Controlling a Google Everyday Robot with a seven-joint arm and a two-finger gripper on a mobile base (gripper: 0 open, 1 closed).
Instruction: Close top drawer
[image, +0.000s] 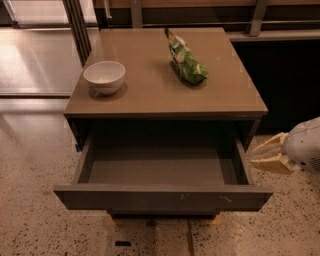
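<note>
While the gripper (255, 161) hung, its spread impossible to tell, the top drawer (165, 198) stood pulled out just left of it, a bowl (104, 76) farther beyond.

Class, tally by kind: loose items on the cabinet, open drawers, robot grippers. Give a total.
Bowl: 1, on the cabinet top
Snack bag: 1, on the cabinet top
Top drawer: 1, pulled open
Gripper: 1, right of the drawer
Total: 4
</note>
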